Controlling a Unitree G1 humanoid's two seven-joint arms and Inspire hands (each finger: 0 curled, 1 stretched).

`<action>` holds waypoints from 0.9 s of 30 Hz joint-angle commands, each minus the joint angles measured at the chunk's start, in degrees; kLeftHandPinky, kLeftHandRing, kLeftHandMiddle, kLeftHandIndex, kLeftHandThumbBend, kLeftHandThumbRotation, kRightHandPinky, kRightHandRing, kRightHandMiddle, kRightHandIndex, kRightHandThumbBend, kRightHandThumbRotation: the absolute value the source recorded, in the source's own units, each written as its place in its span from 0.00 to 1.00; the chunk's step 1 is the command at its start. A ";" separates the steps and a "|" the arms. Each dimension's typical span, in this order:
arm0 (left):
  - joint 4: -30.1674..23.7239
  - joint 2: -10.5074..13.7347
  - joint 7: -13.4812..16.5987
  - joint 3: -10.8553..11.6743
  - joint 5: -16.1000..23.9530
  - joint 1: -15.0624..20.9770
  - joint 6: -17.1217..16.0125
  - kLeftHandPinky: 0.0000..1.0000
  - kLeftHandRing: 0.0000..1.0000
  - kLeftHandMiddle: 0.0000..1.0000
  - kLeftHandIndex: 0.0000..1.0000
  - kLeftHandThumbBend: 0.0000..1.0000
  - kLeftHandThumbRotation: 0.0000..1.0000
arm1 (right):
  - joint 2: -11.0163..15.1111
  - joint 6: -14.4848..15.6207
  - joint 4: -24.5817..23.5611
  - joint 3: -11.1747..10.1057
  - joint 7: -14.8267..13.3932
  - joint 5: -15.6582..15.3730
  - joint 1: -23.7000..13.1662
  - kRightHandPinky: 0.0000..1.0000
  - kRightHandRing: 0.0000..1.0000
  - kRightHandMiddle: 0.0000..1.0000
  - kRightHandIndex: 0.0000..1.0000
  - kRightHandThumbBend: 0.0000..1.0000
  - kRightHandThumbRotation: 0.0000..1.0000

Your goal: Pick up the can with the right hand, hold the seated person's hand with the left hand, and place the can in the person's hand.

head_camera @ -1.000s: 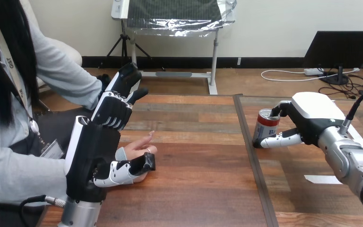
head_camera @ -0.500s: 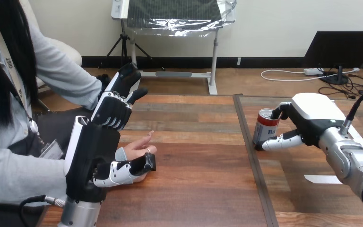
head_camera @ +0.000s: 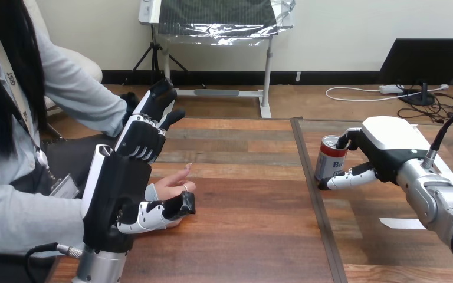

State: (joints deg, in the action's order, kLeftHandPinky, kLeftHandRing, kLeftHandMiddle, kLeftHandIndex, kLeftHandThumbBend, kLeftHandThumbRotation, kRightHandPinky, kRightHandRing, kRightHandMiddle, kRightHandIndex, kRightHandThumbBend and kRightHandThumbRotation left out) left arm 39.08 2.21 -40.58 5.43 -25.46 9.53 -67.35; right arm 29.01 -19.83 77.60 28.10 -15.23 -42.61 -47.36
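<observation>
A red, white and blue can [head_camera: 330, 158] stands upright on the table near the dark seam, right of centre. My right hand [head_camera: 384, 146] reaches it from the right. Its fingers curl behind the can's top and its thumb [head_camera: 347, 179] wraps across the can's base, so the hand is shut on it. At the left, the person's hand [head_camera: 174, 181] rests palm up just above the table. My left hand [head_camera: 117, 191] stands open on that hand's near side, with its fingers raised well above the table and not closed on the person's hand.
A dark seam [head_camera: 318, 206] runs front to back between two wooden tabletops [head_camera: 248, 236]. A white paper slip [head_camera: 402, 223] lies on the right tabletop near my right forearm. The person sits at the left edge, with a sleeve over the table's corner.
My right hand has closed a little tighter on the can and eased it slightly left. My left hand and the person's hand have stayed where they were.
</observation>
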 commanded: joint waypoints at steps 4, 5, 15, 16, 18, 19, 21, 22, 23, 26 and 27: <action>-0.11 -0.17 -0.06 0.07 -0.58 3.64 0.10 0.89 0.96 0.96 0.92 1.00 0.51 | 0.45 -0.36 -1.71 -0.26 -1.23 0.45 -3.13 0.89 0.85 0.75 0.77 1.00 0.59; -0.12 -0.16 -0.03 0.08 -0.55 3.63 0.14 0.89 0.96 0.96 0.92 1.00 0.51 | 0.45 -0.33 -1.71 -0.27 -1.22 0.46 -3.13 0.90 0.85 0.75 0.77 1.00 0.59; 0.45 -0.18 -0.93 0.23 -1.26 3.96 0.12 0.90 0.96 0.97 0.93 1.00 0.51 | 0.57 -0.41 -1.92 -0.73 -1.08 0.95 -3.16 0.91 0.86 0.76 0.78 1.00 0.57; 0.51 -0.17 -0.92 0.28 -1.21 3.98 0.04 0.90 0.96 0.97 0.93 1.00 0.51 | 0.58 -0.42 -1.95 -0.71 -1.14 0.93 -3.17 0.91 0.86 0.76 0.78 1.00 0.57; 0.66 -0.15 -1.06 0.30 -1.24 4.06 -0.14 0.90 0.96 0.97 0.93 1.00 0.51 | 0.64 -0.26 -1.93 -0.47 -1.56 0.62 -3.18 0.91 0.86 0.76 0.78 1.00 0.57; 0.70 -0.15 -1.12 0.30 -1.27 4.08 -0.18 0.90 0.96 0.97 0.93 1.00 0.51 | 0.65 -0.21 -1.91 -0.40 -1.67 0.54 -3.18 0.91 0.86 0.76 0.78 1.00 0.57; 0.72 -0.18 -1.38 0.28 -1.52 4.13 -0.10 0.90 0.96 0.97 0.93 1.00 0.51 | 0.67 -0.11 -1.84 -0.36 -2.13 0.44 -3.10 0.91 0.86 0.76 0.78 1.00 0.58; 0.73 -0.19 -1.47 0.28 -1.60 4.14 -0.07 0.90 0.96 0.97 0.93 1.00 0.51 | 0.67 -0.09 -1.82 -0.35 -2.24 0.42 -3.08 0.91 0.86 0.76 0.78 1.00 0.58; 0.78 -0.20 -1.46 0.31 -1.55 4.17 -0.08 0.90 0.96 0.97 0.93 1.00 0.51 | 0.70 -0.09 -1.79 -0.31 -2.48 0.35 -3.04 0.91 0.86 0.76 0.78 1.00 0.58; 0.93 -0.20 -1.36 0.42 -1.34 4.20 -0.18 0.90 0.96 0.97 0.93 1.00 0.51 | 0.74 0.15 -1.70 -0.11 -2.78 0.12 -3.02 0.90 0.85 0.75 0.78 1.00 0.59; 0.98 -0.19 -1.32 0.45 -1.25 4.21 -0.22 0.90 0.96 0.97 0.93 1.00 0.51 | 0.75 0.34 -1.67 -0.01 -2.79 0.02 -3.04 0.90 0.85 0.75 0.78 1.00 0.60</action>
State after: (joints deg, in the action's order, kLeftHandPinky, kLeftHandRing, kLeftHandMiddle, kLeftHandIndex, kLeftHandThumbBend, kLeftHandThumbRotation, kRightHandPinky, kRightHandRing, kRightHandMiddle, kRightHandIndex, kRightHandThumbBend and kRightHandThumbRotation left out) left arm 39.13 2.19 -41.78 5.51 -26.60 9.65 -66.92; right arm 29.01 -19.79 77.60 28.16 -15.99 -42.67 -47.35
